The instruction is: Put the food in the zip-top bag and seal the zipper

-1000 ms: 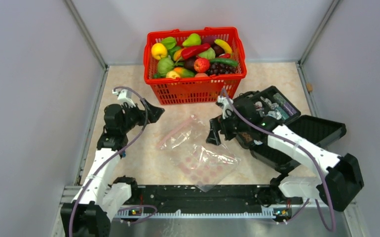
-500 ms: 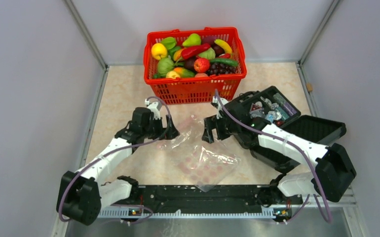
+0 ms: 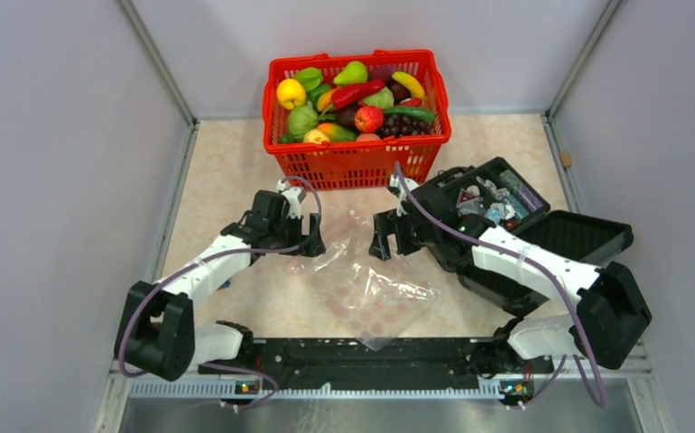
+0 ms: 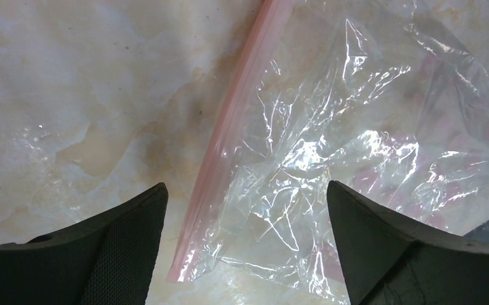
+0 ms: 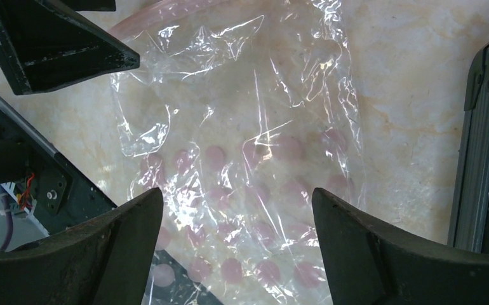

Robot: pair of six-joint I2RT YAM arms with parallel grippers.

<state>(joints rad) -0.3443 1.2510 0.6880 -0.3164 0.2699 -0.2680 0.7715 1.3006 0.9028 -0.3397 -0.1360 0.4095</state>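
While both pairs of jaws stand released with nothing in them, the crinkly transparent zip-top bag with faint pink dots (image 3: 368,281) lies flat mid-table, somewhat toward the near edge of the beige marbled table (image 3: 227,171). The left gripper (image 4: 245,190) hovers over the thin pinkish zipper strip (image 4: 229,127) on the bag's left side. The right gripper (image 5: 235,194) hangs over the dotted part. Glossy toy fruits and vegetables (image 3: 355,99) fill the red plastic lattice basket (image 3: 355,164) at the far edge. The black hinged case (image 3: 588,236) sits open at the right edge; labels inside it are too small to read.
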